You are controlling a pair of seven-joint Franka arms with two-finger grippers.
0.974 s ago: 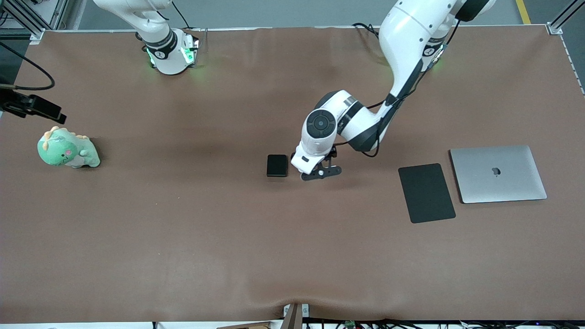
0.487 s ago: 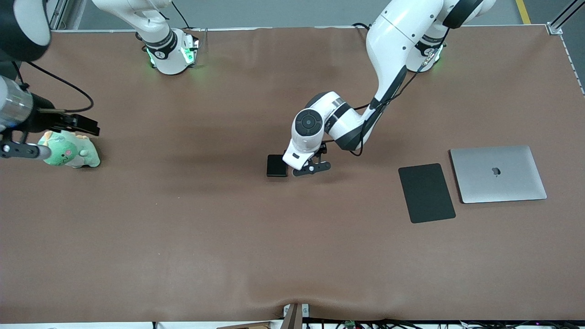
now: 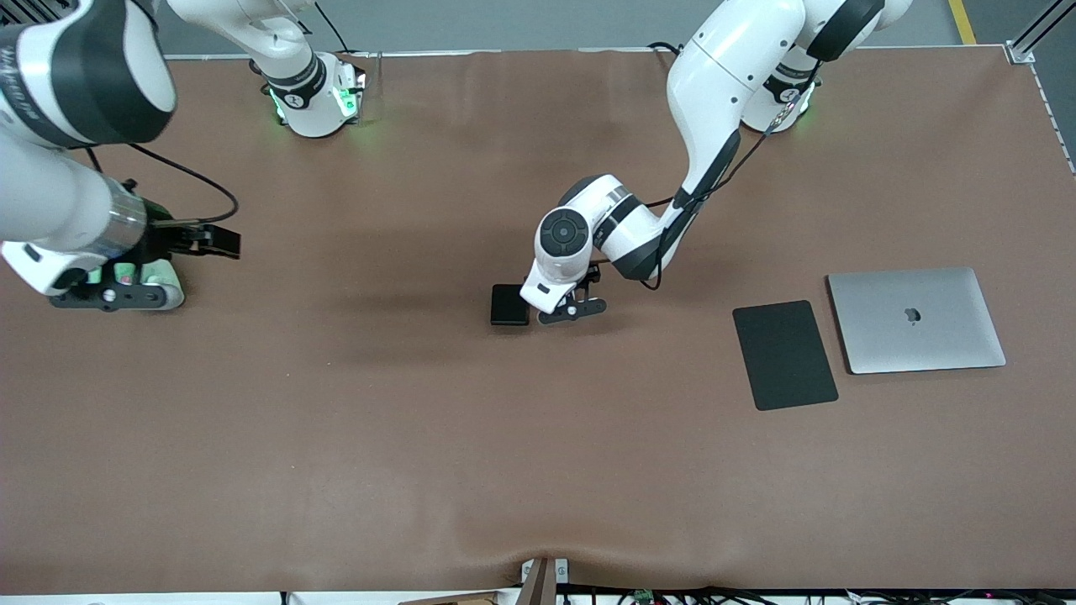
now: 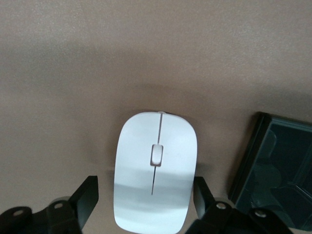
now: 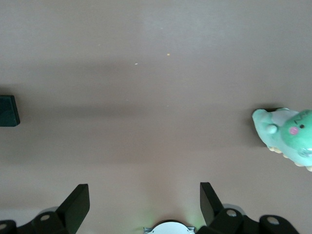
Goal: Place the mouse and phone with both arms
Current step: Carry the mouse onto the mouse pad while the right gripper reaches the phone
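Note:
The white mouse (image 4: 155, 170) lies on the brown table between the spread fingers of my left gripper (image 4: 145, 195), which is open and low over it. In the front view the mouse is hidden under the left gripper (image 3: 565, 309). The black phone (image 3: 509, 304) lies flat right beside the mouse, toward the right arm's end; it also shows in the left wrist view (image 4: 275, 175) and the right wrist view (image 5: 9, 111). My right gripper (image 3: 109, 294) is open and empty high over bare table between the phone and the green toy; its fingers are spread in the right wrist view (image 5: 144, 194).
A green dinosaur plush (image 3: 165, 281) sits at the right arm's end, also in the right wrist view (image 5: 287, 139). A large flat black pad (image 3: 784, 355) and a closed silver laptop (image 3: 916, 319) lie at the left arm's end.
My left gripper has moved toward the phone and settled around the mouse. My right arm has swung in from the table's edge to over bare table between the phone and the plush toy.

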